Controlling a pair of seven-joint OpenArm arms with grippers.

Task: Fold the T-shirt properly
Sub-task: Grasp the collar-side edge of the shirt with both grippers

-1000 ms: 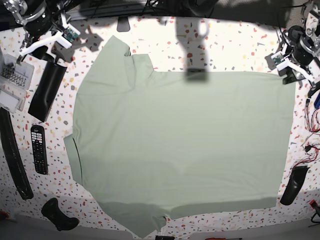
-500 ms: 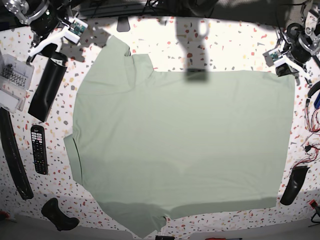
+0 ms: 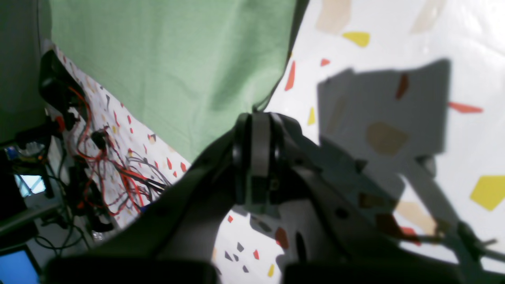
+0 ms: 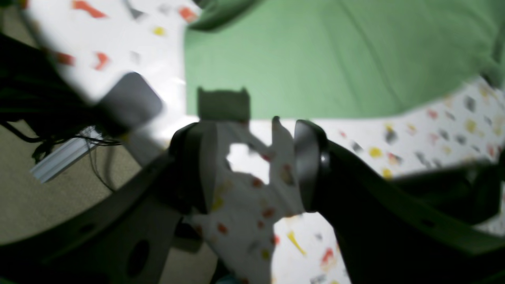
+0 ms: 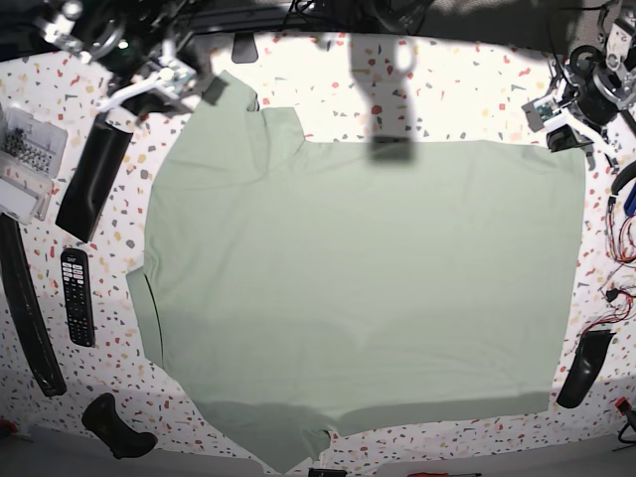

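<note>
Left gripper [image 3: 255,118] closed at one T-shirt [image 5: 358,288] corner; right gripper [image 4: 252,157] gaping, empty.

I can read no text, brand, number or sign anywhere in my views. The remote control [image 5: 78,296] lying on the table [image 5: 467,84] beside the T-shirt [image 5: 368,288] has rows of buttons, but any print on them is too small to make out.

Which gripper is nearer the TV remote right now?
Right. The right gripper hovers on the remote's side of the T-shirt; the left gripper sits across the T-shirt.
</note>
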